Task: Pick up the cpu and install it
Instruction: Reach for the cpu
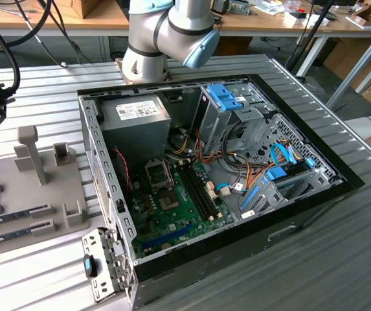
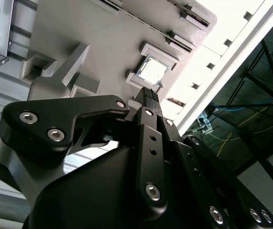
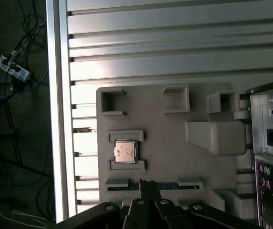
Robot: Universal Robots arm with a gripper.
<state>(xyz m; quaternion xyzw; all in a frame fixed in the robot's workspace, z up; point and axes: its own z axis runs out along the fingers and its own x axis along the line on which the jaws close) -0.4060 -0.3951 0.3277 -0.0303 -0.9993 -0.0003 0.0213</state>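
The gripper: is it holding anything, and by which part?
Nothing. The black gripper has its jaws shut, empty; the small square silver-topped cpu lies untouched in its grey tray pocket.

Quick count: one tray [image 3: 169, 143], and on it one cpu [image 3: 125, 152] plus at least two memory sticks [image 1: 18, 212]. Next to the tray there's one open case [image 1: 237, 241], one power supply [image 1: 136, 120], one motherboard [image 1: 147, 217], one arm [image 1: 166, 32].

Even, bright room light fills the exterior view, with soft shadow inside the computer case [image 1: 98, 162]. In both wrist views glare whitens the ribbed table [image 3: 86, 71], and the cpu [image 3: 125, 152] glints.
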